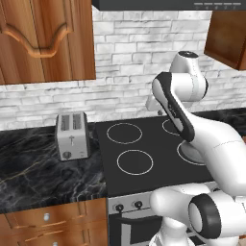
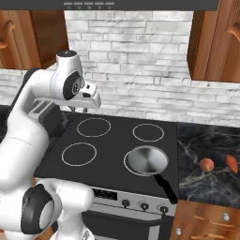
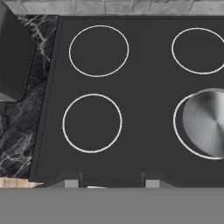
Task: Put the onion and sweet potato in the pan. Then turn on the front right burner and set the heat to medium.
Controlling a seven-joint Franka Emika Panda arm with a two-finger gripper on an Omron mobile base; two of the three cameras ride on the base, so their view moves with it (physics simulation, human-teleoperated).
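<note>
Pan: the pan [image 2: 146, 160] sat empty on the front right burner [image 3: 180, 131], its black handle reaching out over the stove's front edge toward the knobs [image 2: 144, 205].
Onion: a round orange-brown onion [image 2: 206, 164] lay on the dark marble counter [image 2: 206, 140] right of the cooktop, well apart from the pan.
Sweet potato: a longer reddish sweet potato [image 2: 231, 162] lay just beside the onion, further from the stove.
Gripper: the gripper [image 2: 93, 101] hung high over the back left of the cooktop [image 2: 108, 159], near the brick wall; jaws standing wide open, nothing between them.
Hand camera: looked straight down on the four rings, the pan at its right edge and the toaster [image 1: 72, 135] off to the left.
Step in hand: judged to be the reach for the first vegetable; nothing in the pan yet.
How to do it well: the jaws were already open for the descent. The arm must swing right across the stove, passing above the pan and its handle. The onion looked likely to roll, so a centred, vertical approach seemed wise.
Risk: nudging the sweet potato while closing on the onion.
</note>
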